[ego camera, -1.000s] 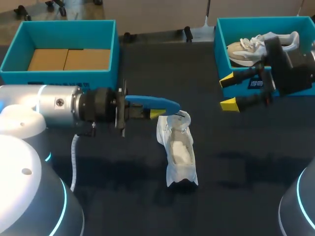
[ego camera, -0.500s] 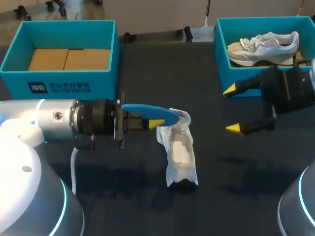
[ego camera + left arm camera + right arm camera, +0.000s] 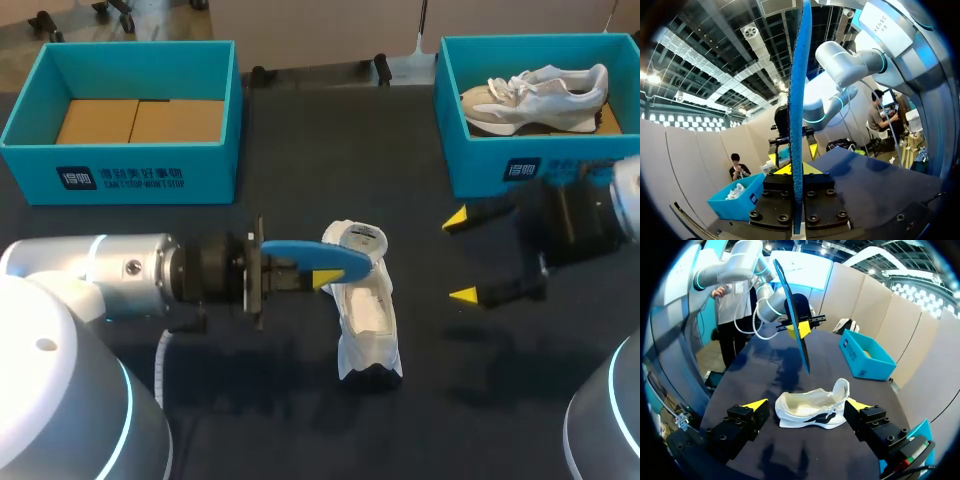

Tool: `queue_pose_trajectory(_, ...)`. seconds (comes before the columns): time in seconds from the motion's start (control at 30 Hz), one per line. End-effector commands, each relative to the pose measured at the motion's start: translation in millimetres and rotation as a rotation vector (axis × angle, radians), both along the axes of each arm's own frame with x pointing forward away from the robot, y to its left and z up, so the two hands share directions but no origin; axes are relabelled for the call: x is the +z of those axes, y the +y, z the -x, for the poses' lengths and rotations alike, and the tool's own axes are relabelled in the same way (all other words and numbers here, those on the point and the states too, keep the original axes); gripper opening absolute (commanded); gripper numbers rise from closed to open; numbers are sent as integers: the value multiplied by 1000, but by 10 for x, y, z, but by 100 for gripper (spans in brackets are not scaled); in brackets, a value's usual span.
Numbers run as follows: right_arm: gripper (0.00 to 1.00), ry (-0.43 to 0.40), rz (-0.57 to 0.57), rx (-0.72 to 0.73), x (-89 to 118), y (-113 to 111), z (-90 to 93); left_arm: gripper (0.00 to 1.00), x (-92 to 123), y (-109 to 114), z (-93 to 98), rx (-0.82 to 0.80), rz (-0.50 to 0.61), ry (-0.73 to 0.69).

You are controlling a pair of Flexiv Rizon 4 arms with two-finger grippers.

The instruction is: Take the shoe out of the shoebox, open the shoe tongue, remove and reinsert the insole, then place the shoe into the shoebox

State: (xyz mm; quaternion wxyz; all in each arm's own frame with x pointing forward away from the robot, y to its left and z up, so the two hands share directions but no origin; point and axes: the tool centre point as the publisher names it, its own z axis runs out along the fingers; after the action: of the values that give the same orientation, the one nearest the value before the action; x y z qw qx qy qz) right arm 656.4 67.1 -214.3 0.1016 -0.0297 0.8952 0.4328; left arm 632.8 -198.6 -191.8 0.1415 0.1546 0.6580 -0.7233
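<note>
A white shoe [image 3: 366,312] lies on the dark table [image 3: 300,130], heel toward the front; the right wrist view has the shoe [image 3: 812,410] upright on its sole ahead of the fingers. My left gripper [image 3: 325,278] is shut on a blue insole [image 3: 310,255], held edge-up just left of the shoe's opening. From the left wrist, the insole [image 3: 799,100] rises straight out of the closed gripper [image 3: 799,170]. My right gripper [image 3: 458,257] hovers open to the shoe's right, empty. The same gripper [image 3: 807,404] faces the shoe, with the insole [image 3: 792,315] and left gripper [image 3: 799,329] beyond.
A teal shoebox [image 3: 447,130] at the back right holds a second pale sneaker [image 3: 535,95]. Another teal box [image 3: 140,160] at the back left has cardboard in its bottom; it shows as the box [image 3: 865,355] beyond the shoe in the right wrist view.
My left arm has carried the insole toward the front, staying beside the shoe. My right gripper has come away from the right shoebox, down and toward the shoe, still open.
</note>
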Motion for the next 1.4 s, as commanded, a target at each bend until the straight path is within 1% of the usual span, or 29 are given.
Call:
queue_pose_trajectory(0.03,100,21,-22,23,-184,146,-98,0,-87,-91,0,21,5,14)
queue_pose_trajectory(0.07,100,38,-39,28,-200,183,-84,0,-91,-98,-1,19,8,16)
queue_pose_trajectory(1.3,100,38,-39,28,-200,183,-84,0,-91,-98,-1,19,8,16)
queue_pose_trajectory(1.37,100,26,-40,25,-221,180,-80,0,-138,-89,-28,22,-12,17)
queue_pose_trajectory(1.4,100,16,-7,13,-246,166,-75,0,-138,-78,-27,20,-11,34)
